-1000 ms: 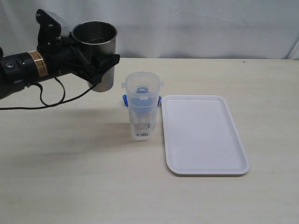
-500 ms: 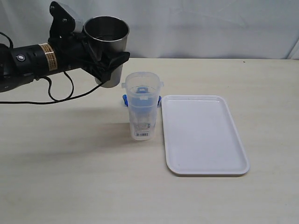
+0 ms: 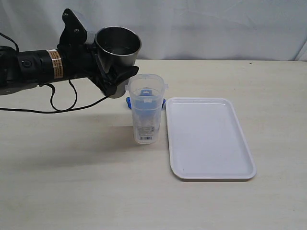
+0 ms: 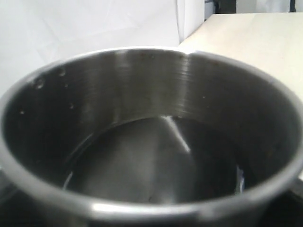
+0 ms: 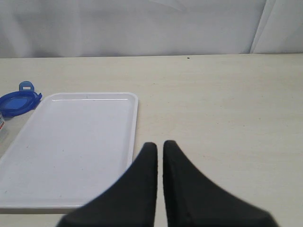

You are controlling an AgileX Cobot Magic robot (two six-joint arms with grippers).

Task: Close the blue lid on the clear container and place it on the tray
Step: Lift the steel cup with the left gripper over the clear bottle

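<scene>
Left pincer (image 3: 116,75), upper left of the exterior frame, is clamped around the grey steel tumbler (image 3: 117,50), which I hold tilted above the surface (image 3: 72,167). Just to its lower right, at frame centre, the clear container (image 3: 145,108) stands upright and uncovered, close beside the left rim of the tray (image 3: 209,139). The blue lid (image 3: 128,101) lies behind the container, off the tray. My right pincer (image 5: 159,144), bottom centre of its wrist frame, is closed on nothing, with the tray at its upper left.

Rounded-square blue plastic lid (image 3: 128,101) mostly hidden behind tall clear plastic container (image 3: 146,110); grey steel tumbler (image 4: 142,156) fills left wrist view, rim cut off.
</scene>
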